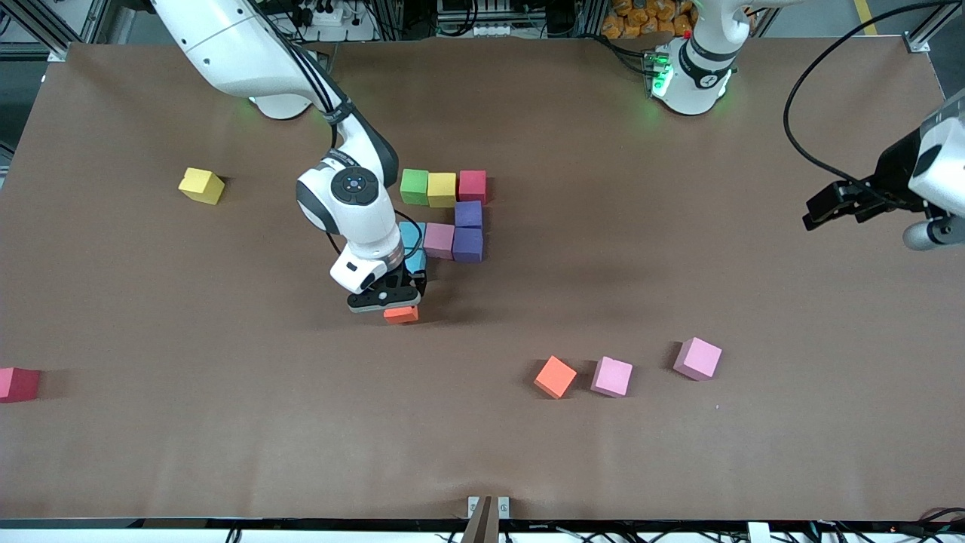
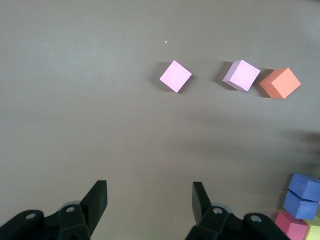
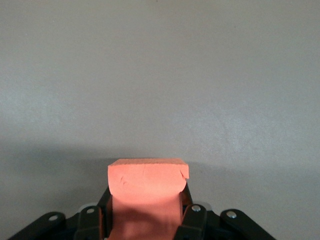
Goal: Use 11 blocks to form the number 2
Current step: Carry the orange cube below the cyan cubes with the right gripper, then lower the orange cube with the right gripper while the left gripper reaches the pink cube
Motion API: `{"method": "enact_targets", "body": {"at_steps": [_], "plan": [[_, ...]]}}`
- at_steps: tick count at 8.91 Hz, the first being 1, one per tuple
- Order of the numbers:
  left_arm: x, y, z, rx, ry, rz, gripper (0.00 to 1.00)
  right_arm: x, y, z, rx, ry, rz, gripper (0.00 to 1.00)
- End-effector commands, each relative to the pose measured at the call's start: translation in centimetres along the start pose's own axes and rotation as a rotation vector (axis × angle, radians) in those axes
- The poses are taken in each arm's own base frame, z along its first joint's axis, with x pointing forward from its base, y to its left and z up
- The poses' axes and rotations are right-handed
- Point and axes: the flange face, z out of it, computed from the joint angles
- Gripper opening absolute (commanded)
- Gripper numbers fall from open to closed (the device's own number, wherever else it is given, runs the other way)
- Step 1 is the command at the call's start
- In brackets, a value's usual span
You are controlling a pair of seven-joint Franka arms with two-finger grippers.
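Foam cubes look light and soft. Front view: right gripper (image 1: 396, 302) pinches an orange block (image 1: 401, 314) low over the counter (image 1: 226, 452), beside the unfinished number 2 (image 1: 452, 215). Left wrist view: left gripper (image 2: 150, 202) moves, fingers apart, empty. Right wrist view: fingers squeeze the block's side faces, denting it; grip flat sides gently.

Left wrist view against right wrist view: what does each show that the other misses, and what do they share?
Only the left wrist view shows the left gripper, open and empty, two loose pink blocks, a loose orange block, and the two purple blocks with the red block of the partly built figure. Only the right wrist view shows the right gripper shut on its own orange block. Both show bare brown table.
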Motion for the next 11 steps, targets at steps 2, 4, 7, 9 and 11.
{"method": "enact_targets", "body": {"at_steps": [2, 4, 7, 9, 11], "plan": [[4.8, -3.2, 6.0, -0.021, -0.05, -0.102, 0.77, -1.2, 0.3, 0.3, -0.022, -0.005, 0.01, 0.0], [9.8, -2.3, 14.1, -0.035, -0.006, -0.254, 0.77, -1.3, 0.2, 0.5, -0.021, -0.007, 0.019, 0.0], [14.1, 1.7, 27.9, -0.057, 0.054, -0.542, 0.77, -1.7, -0.3, 1.0, -0.015, -0.01, 0.015, 0.0], [15.0, 4.2, 33.4, -0.11, 0.106, -0.767, 0.77, -2.1, -0.9, 1.2, -0.014, -0.01, 0.025, 0.0], [14.9, 5.1, 35.1, -0.129, 0.093, -1.044, 0.77, -2.2, -0.9, 1.3, -0.016, -0.01, 0.023, 0.0]]}}
